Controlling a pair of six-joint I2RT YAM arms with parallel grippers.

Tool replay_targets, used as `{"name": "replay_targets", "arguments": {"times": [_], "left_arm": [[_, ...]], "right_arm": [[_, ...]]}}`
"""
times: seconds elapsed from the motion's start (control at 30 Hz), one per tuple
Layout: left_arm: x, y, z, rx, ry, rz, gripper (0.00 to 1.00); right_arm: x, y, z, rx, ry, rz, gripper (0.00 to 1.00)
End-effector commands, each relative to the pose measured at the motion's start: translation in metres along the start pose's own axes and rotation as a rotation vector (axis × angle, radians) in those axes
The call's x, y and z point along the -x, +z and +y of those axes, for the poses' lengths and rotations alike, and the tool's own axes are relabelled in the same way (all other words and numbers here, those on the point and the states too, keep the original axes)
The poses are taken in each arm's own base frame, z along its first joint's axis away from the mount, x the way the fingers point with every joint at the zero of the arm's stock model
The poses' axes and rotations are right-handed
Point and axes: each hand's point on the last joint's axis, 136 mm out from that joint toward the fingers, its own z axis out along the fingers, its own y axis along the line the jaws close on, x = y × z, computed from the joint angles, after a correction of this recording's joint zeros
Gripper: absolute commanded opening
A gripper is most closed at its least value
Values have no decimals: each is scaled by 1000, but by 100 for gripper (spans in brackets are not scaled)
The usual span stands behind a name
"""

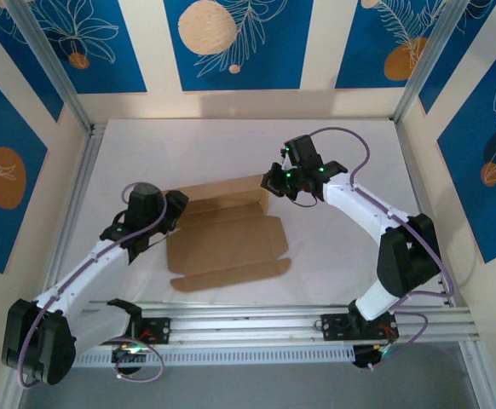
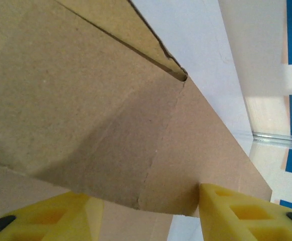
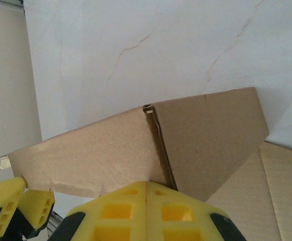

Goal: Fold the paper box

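Looking at how this lies: the box [image 1: 231, 243] sits in the middle of the table [image 1: 316, 256], long axis running left to right between the two arms. The base is flat and the back wall [image 1: 222, 192] stands up along the far edge.

The right gripper [image 1: 278, 181] is at the far right corner, clenched tight on the cardboard. In the wrist view the sheet comes straight up out of its closed fingers [image 3: 126, 201], right where two panels meet at a crease.

The left gripper [image 1: 170, 213] is at the left end, jaws parted and gripping nothing. Its fingers [image 2: 234, 208] stand either side of a flap edge, one of them touching it, with a clear gap.

So the bit that matters, I reckon, is that the left end flap lies right between the left jaws. That makes the left arm the near one for that end, while the right pins the opposite corner. The front panel lies flat toward the bases with neither gripper close to it.
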Motion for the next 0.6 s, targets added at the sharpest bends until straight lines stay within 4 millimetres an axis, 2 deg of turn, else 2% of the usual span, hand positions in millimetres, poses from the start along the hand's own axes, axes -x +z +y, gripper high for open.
{"name": "replay_targets", "arguments": {"times": [0.0,0.17,0.23,0.33,0.47,0.57], "left_arm": [[-4,4,34,102,20,26,49],[-13,17,48,125,-17,74,40],[-15,20,47,117,-32,85,39],[-14,20,42,104,-48,82,40],[-10,18,31,88,-47,75,42],[-10,22,29,88,-56,83,43]], "right_arm": [[3,0,-14,-67,10,0,8],[3,-5,-6,-40,0,10,13],[2,-12,3,-15,1,5,21],[-5,-26,26,52,12,6,38],[-32,-27,56,128,8,40,51],[-56,-14,70,163,18,42,61]]}}
